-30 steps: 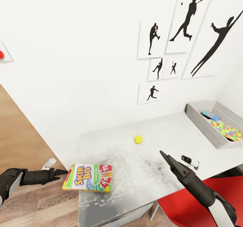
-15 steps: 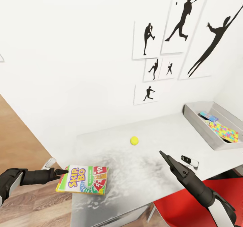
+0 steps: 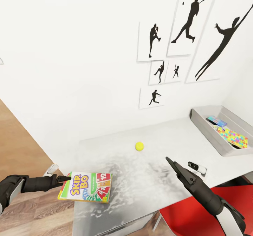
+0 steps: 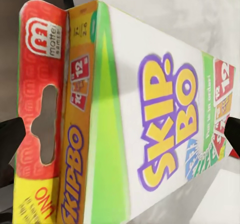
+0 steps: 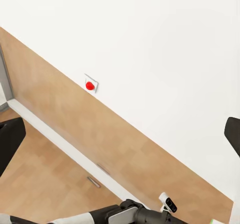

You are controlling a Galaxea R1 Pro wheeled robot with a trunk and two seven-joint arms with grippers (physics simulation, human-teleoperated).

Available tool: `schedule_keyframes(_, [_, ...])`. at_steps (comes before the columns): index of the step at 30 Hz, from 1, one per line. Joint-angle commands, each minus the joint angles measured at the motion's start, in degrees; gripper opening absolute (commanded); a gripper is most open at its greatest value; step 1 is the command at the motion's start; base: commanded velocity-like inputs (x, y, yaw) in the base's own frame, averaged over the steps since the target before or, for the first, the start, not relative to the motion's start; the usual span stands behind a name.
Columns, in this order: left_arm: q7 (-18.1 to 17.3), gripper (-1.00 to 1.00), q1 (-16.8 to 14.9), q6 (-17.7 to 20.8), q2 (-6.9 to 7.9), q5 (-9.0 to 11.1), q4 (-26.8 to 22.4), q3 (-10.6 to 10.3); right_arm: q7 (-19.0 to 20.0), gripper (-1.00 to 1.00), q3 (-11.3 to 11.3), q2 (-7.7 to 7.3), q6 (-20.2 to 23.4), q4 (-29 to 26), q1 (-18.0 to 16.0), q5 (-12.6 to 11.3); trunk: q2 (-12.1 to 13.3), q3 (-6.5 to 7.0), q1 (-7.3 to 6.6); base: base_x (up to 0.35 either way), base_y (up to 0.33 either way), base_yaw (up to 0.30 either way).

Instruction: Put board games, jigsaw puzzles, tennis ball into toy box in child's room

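Where the pale grey table [image 3: 147, 183] runs toward its far right end, the toy box [image 3: 203, 125] sits against the wall: a shallow grey bin with flared sides and a rim. Inside it lies a jigsaw puzzle [image 3: 233, 137], a thin slab of yellow, pink, green and blue pieces, and beyond that a blue board game [image 3: 216, 120] leans near the bin's back wall. The tabletop is glossy and mottled with reflections. On it, well apart from the toy box and toward the table's middle, rests the small round yellow-green tennis ball [image 3: 139, 146]. A small black-and-white oblong object [image 3: 196, 167] lies nearer the front edge, between the ball and the bin.

At the table's left front corner, the SKIP-BO box [image 3: 85, 191], a flat printed cardboard rectangle with a red hang tab, lies partly over the edge. The left gripper [image 3: 62, 178] is open at that tab end; in the left wrist view the SKIP-BO box [image 4: 130, 129] sits between the dark fingers [image 4: 10, 144].

The right gripper [image 3: 169, 161] hangs above the table's front, near the oblong object, well apart from the ball; its fingers [image 5: 9, 141] are spread with nothing between them. A red chair [image 3: 196, 218] stands under the table.
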Motion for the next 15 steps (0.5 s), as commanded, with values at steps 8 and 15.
schedule_keyframes(8, [-0.11,1.0,-0.04,0.45,0.01,0.14,0.0,-0.01,-0.03,1.0,0.03,-0.02,0.47,-0.03,-0.04,-0.4,-0.11,-0.11,0.03,0.0,0.0,0.0])
schedule_keyframes(15, [-0.1,1.0,-0.04,0.45,0.01,0.14,0.0,-0.01,-0.16,1.0,0.1,-0.02,0.47,-0.04,-0.04,-0.4,-0.11,-0.11,0.03,0.0,0.0,0.0])
